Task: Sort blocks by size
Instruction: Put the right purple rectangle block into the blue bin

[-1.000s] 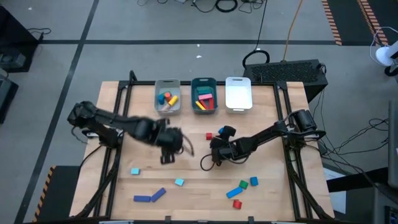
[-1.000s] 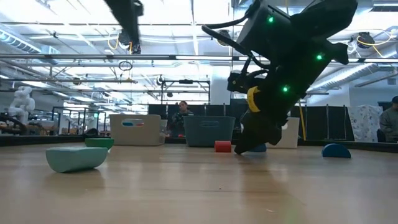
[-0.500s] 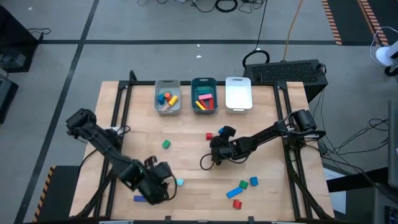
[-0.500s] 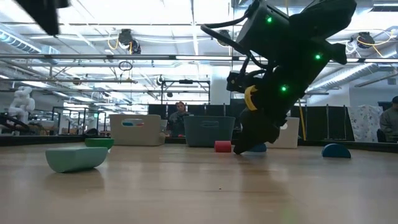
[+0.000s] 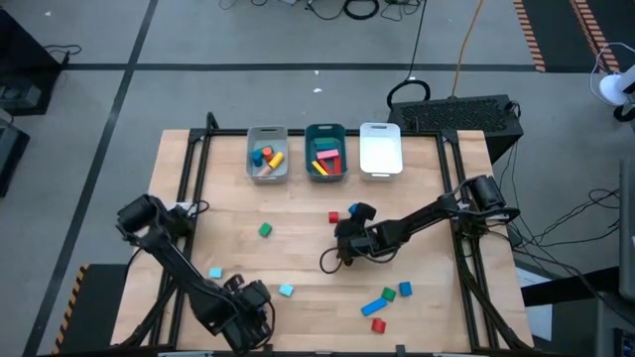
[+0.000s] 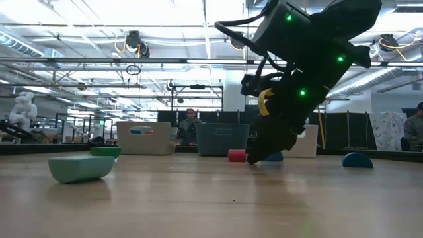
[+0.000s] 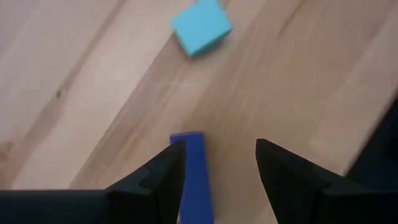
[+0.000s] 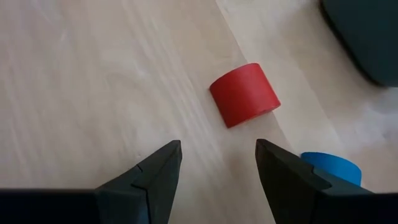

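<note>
Desk of pale wood planks, dark frame rails at its sides. At the near edge, left gripper hangs low with fingers spread, empty; a blue bar lies just inside one finger, not clamped, and a cyan block lies on bare wood beyond it. Near edge, right side: a cluster of blue, green and red blocks. A second cyan block sits toward the left. Mid-desk: a green block alone; right gripper low over the wood, fingers apart, holding nothing, a red cylinder just ahead of them and a blue piece beside. Far edge: grey tray and teal tray with mixed blocks, white tray. Beyond: grey floor with cables; in the low view, an open hall with ceiling lights and a seated person.
</note>
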